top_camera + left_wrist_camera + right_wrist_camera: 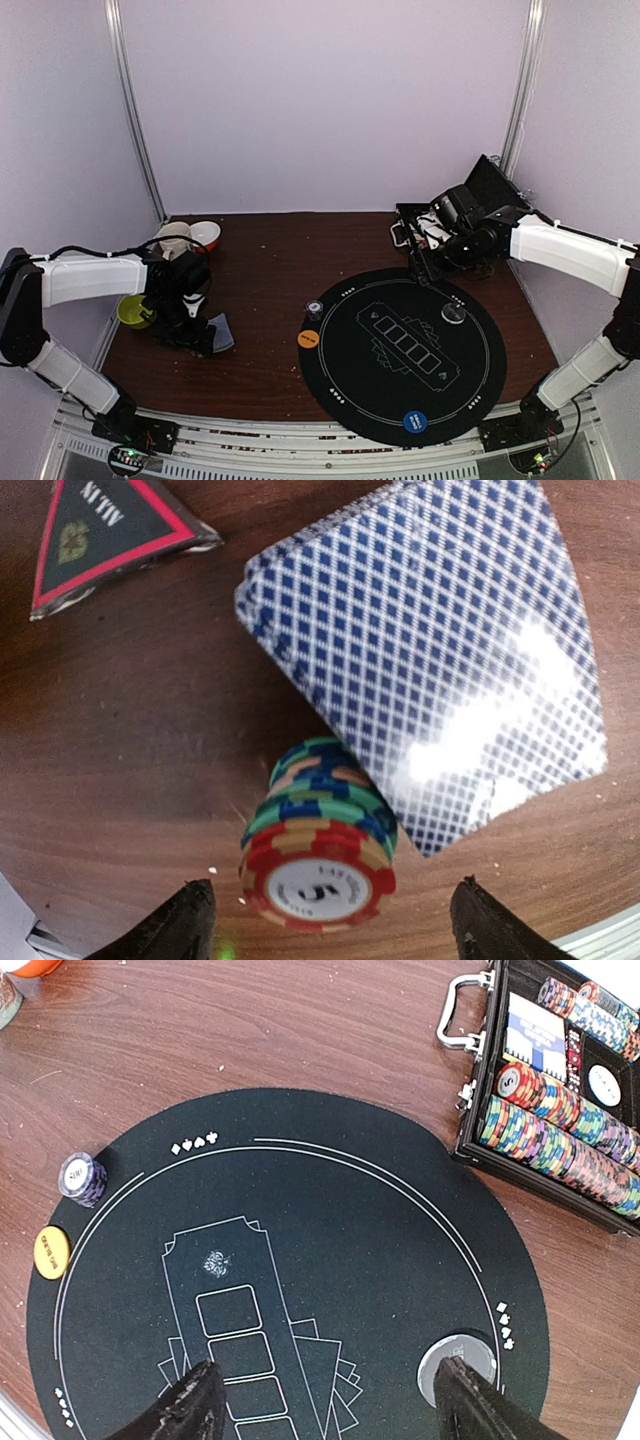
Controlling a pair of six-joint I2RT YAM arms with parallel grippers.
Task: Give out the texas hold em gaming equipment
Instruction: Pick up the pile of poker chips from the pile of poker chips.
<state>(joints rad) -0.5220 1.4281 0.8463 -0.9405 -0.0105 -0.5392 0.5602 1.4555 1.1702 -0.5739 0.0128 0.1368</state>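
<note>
My left gripper [335, 930] is open over the wooden table, its fingertips [190, 920] on either side of a short stack of striped poker chips [318, 850], red 5 on top. A deck of blue-lattice-backed cards [430, 650] lies just beyond the stack and shows in the top view [220, 333]. A black triangular "ALL IN" marker [105, 530] lies farther off. My right gripper [330, 1405] is open and empty, high above the round black mat [300, 1160]. On the mat are a purple chip stack [82, 1178], an orange disc [50, 1251], a grey disc [458, 1362] and a blue disc [415, 421].
An open black case [470, 1110] at the back right holds rows of chips [560, 1140] and a card deck [533, 1035]. A cream mug [175, 238], an orange bowl [205, 235] and a green cup [133, 310] stand by the left arm [90, 275].
</note>
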